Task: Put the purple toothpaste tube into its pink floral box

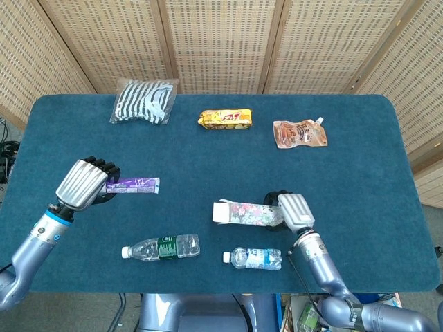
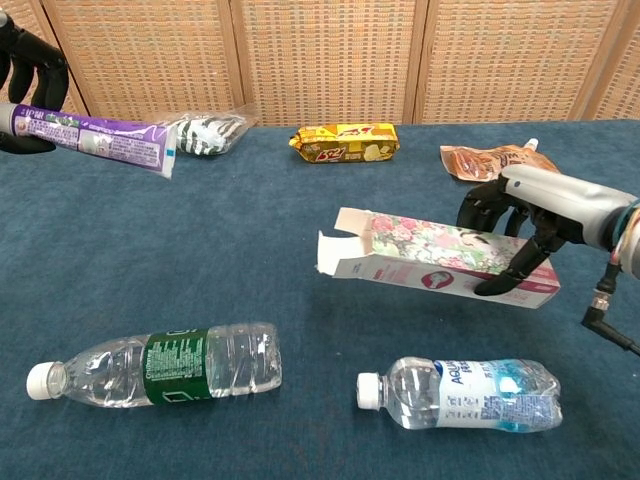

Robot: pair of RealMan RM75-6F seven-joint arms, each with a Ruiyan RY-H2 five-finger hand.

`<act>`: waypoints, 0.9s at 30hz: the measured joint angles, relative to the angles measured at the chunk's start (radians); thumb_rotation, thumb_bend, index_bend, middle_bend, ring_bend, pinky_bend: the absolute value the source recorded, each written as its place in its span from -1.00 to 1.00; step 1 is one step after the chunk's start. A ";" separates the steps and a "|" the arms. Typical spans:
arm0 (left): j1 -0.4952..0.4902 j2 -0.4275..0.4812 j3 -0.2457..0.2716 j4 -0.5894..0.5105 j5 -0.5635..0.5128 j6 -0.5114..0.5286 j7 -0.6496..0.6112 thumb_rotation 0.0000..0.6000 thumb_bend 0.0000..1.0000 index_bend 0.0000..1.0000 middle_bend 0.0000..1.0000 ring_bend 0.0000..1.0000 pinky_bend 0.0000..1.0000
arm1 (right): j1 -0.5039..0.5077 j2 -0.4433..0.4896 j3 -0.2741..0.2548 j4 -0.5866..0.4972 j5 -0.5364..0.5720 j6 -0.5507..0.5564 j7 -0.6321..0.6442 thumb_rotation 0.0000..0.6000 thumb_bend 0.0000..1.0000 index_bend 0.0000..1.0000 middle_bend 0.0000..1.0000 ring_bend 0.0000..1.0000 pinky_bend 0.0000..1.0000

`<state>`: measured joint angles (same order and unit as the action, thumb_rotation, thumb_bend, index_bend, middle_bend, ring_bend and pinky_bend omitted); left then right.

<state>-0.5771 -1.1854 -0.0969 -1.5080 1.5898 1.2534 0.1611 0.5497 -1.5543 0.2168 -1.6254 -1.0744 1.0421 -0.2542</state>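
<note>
The purple toothpaste tube [image 2: 95, 141], glossy with a white flat end, juts from the left hand [image 1: 85, 184], gripped above the blue felt table [image 1: 360, 159]. The right hand [image 2: 525, 222] clasps the pink floral box [image 2: 440, 259], rectangular cardboard, flap open, lifted and tilted

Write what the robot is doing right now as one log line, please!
left hand: holds purple toothpaste tube | right hand: holds pink floral box, lifted, open end toward tube | tube not inserted

tube [image 2: 95, 142] far left, box [image 2: 440, 260] right
</note>
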 measured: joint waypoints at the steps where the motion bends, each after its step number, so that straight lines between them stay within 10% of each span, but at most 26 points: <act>1: -0.002 0.006 -0.003 -0.016 0.001 0.000 0.005 1.00 -0.47 0.62 0.36 0.15 0.18 | 0.003 -0.001 0.004 -0.024 0.013 0.005 -0.016 1.00 -0.82 0.14 -0.07 -0.28 -0.20; 17: -0.065 0.119 -0.058 -0.347 -0.044 -0.096 0.138 1.00 -0.47 0.62 0.37 0.15 0.18 | 0.133 -0.148 0.087 -0.133 0.178 0.097 -0.269 1.00 -0.82 0.14 -0.07 -0.28 -0.18; 27: -0.066 0.121 -0.061 -0.355 -0.051 -0.098 0.127 1.00 -0.47 0.62 0.37 0.15 0.18 | 0.160 -0.164 0.130 -0.090 0.240 0.141 -0.289 1.00 -0.82 0.14 -0.07 -0.28 -0.18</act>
<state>-0.6434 -1.0647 -0.1577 -1.8635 1.5385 1.1552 0.2876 0.7101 -1.7181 0.3473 -1.7155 -0.8345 1.1834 -0.5434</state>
